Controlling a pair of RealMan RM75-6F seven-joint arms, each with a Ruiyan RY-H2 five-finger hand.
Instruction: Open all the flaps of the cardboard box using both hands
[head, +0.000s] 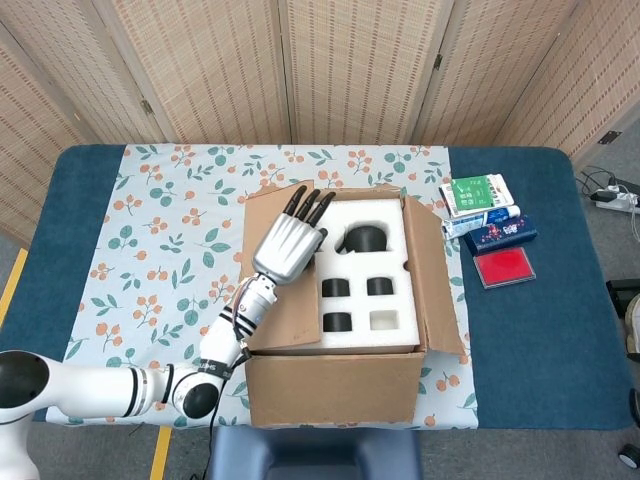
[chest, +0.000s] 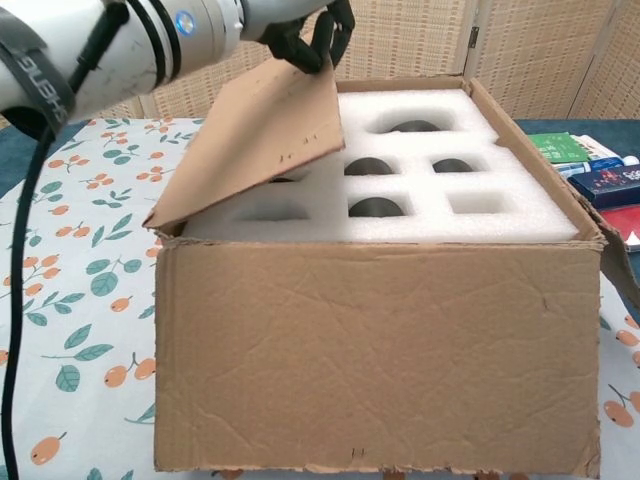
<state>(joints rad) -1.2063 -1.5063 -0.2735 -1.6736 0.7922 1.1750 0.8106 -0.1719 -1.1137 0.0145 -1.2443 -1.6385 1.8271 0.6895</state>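
Observation:
The cardboard box (head: 335, 385) stands in the middle of the table, its front wall (chest: 380, 350) filling the chest view. Its left flap (head: 295, 300) is raised at a shallow slant (chest: 260, 135). My left hand (head: 288, 243) holds that flap at its free edge, the dark fingers (chest: 310, 40) hooked over it. The right flap (head: 432, 270) stands out to the right. White foam (head: 365, 265) with several round and square pockets (chest: 470, 170) fills the inside. My right hand appears in neither view.
A floral cloth (head: 170, 230) covers the left and middle of the blue table. Right of the box lie a green and white pack (head: 478, 195), a dark blue pack (head: 500, 232) and a red flat case (head: 505, 265). Woven screens stand behind.

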